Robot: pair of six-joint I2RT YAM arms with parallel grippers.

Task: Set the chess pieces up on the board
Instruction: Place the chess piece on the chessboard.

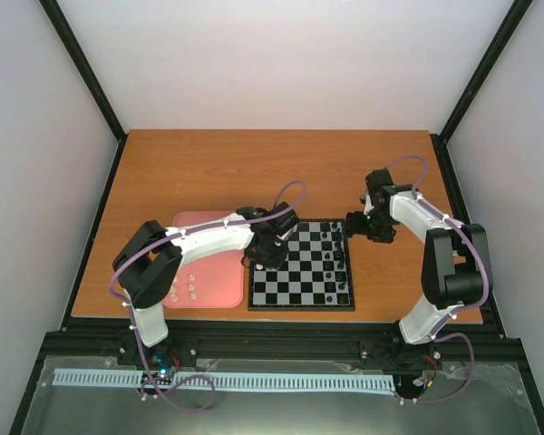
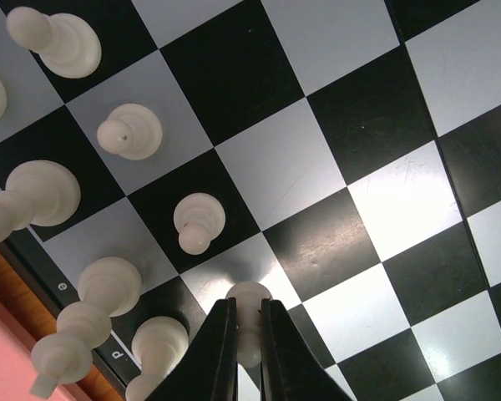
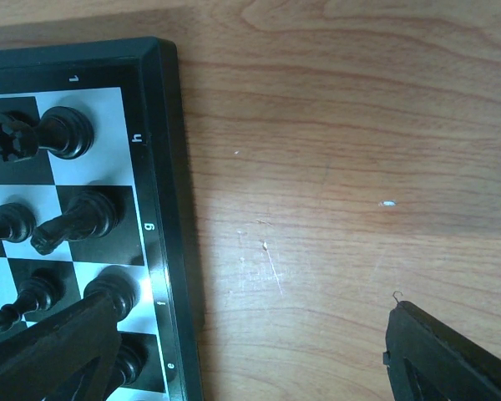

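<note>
- we see tiny cream chess pieces (image 2: pixel 128 131), smooth and rounded, standing along a lettered edge of the black-and-pale checked board (image 2: pixel 275 159).
- the left gripper (image 2: pixel 248 347) is pinched tight on 1 cream pawn (image 2: pixel 249 299); the right gripper (image 3: pixel 250 334) gapes wide, holding nothing, beside the board.
- only the top view shows more cream pieces (image 1: pixel 187 288) on the pink tray (image 1: pixel 208 236).

Plain white walls (image 1: pixel 290 54) enclose a brown wooden table (image 1: pixel 254 172), evenly lit.
</note>
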